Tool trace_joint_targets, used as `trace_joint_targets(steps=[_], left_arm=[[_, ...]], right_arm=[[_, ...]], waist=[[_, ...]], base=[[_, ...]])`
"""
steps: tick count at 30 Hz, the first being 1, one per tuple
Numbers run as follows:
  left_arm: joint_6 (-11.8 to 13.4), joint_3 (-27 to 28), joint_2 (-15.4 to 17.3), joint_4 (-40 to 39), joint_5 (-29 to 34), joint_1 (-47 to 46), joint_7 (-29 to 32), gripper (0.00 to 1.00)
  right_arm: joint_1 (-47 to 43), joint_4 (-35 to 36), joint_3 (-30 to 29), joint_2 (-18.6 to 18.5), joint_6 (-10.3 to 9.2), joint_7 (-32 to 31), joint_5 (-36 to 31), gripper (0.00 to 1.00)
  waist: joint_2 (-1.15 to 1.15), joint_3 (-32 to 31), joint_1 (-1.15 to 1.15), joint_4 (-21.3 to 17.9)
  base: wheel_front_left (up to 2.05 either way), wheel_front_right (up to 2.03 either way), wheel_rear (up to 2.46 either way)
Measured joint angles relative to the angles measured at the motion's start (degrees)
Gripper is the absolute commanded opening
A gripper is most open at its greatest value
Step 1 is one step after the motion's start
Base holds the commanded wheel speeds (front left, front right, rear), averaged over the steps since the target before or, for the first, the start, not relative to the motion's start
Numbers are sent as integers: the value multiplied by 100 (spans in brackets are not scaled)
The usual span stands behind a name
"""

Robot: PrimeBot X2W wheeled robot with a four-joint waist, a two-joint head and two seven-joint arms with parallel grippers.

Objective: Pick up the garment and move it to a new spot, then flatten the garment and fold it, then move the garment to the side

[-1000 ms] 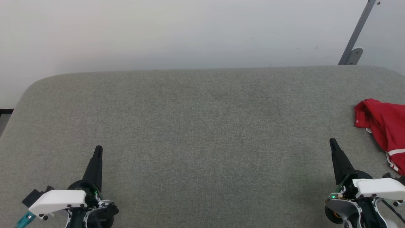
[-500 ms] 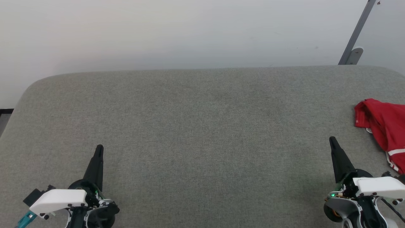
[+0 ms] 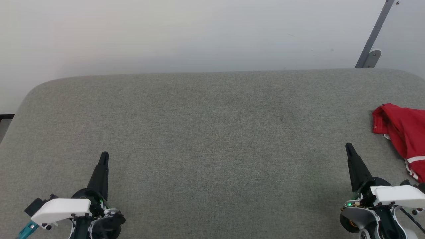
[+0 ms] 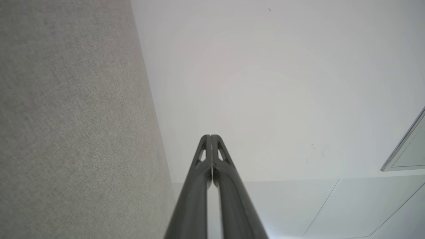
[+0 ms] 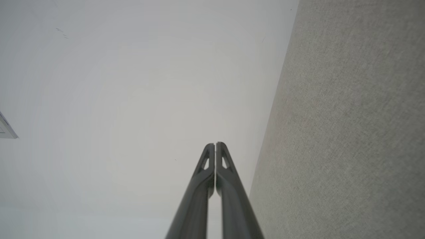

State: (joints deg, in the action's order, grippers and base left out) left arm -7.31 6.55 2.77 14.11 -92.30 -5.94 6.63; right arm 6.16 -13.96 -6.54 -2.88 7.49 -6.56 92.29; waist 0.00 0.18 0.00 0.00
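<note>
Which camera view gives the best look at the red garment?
The head view. There the garment lies crumpled on the grey surface at the picture's right edge, partly cut off. The wrist views do not help with it: each looks past shut jaws at the surface and a pale wall.

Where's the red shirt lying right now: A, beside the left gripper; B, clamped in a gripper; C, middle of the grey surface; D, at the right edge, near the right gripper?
D: the garment lies bunched at the head view's right edge, apart from the shut right gripper.
</note>
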Motion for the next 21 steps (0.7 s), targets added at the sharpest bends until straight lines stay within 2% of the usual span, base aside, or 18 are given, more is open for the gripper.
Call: trace_joint_targets(steps=[21], left_arm=[[-1, -1, 0, 0, 0, 0, -1, 0]], right_arm=[[0, 0, 0, 0, 0, 0, 0, 0]], waist=[[0, 0, 0, 0]], base=[[0, 0, 0]])
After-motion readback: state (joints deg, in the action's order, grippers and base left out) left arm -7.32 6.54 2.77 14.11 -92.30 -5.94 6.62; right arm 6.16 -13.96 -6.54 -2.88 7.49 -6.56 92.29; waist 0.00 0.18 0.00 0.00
